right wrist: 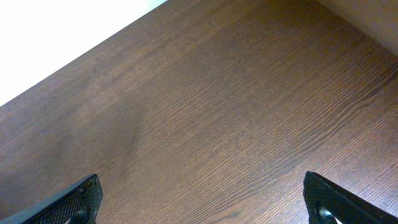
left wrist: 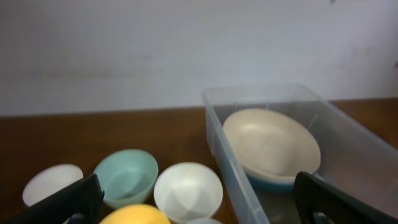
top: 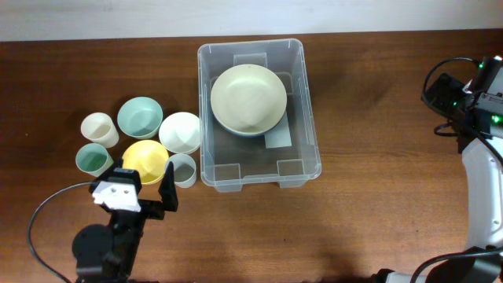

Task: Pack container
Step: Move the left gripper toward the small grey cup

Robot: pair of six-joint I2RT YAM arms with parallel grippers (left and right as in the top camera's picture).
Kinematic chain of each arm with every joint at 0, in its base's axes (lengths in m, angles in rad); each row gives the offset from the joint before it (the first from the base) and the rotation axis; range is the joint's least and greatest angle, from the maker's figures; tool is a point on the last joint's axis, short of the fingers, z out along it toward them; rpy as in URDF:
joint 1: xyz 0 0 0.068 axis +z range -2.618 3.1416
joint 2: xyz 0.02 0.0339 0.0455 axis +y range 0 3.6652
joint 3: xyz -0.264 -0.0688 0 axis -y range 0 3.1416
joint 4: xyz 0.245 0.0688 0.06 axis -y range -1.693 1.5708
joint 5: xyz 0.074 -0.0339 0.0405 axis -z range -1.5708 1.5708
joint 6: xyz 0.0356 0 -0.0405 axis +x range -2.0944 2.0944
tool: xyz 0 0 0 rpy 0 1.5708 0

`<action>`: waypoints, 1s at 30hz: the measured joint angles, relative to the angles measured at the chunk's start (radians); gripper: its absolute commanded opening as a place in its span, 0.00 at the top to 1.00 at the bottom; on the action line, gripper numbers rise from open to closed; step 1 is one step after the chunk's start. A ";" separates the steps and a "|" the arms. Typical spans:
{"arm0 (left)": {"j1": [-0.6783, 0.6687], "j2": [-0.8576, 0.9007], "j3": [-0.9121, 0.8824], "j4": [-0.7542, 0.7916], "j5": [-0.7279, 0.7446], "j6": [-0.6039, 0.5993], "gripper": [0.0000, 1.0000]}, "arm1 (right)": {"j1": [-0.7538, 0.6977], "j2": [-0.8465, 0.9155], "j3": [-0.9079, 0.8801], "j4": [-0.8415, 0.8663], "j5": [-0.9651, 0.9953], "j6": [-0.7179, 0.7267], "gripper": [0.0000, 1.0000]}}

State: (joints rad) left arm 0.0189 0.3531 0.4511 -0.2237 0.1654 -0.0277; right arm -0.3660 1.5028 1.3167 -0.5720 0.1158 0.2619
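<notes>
Black fingers of the left gripper were seen nearest the left wrist camera, spread wide apart with nothing clamped between them, and the rim of a round yellow plastic bowl was framed low between them. Beyond that bowl, a round white bowl and a pale teal bowl were set side by side. A cream cup, a small teal cup and a small whitish cup were grouped near them on the brown wooden table. The large clear rectangular plastic container was placed mid-table, just right of this cluster, with a wide cream bowl resting inside it toward its far end. The right gripper was held well apart from the container, its fingers likewise parted, with only bare wood seen beneath
</notes>
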 measured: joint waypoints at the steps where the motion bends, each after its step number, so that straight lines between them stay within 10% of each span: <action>1: 0.000 0.010 0.000 0.003 0.003 0.000 0.01 | 0.000 0.000 0.000 0.000 0.000 0.000 0.01; 12: 0.000 0.075 0.000 0.003 -0.025 -0.055 0.01 | 0.000 0.000 0.000 0.000 0.000 0.000 0.01; 30: 0.000 0.674 0.348 -0.218 -0.073 -0.176 0.01 | 0.000 0.000 0.000 0.000 0.000 0.000 0.01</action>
State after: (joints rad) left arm 0.0189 1.0271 0.7990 -0.4419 0.0925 -0.2039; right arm -0.3660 1.5028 1.3167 -0.5720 0.1158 0.2615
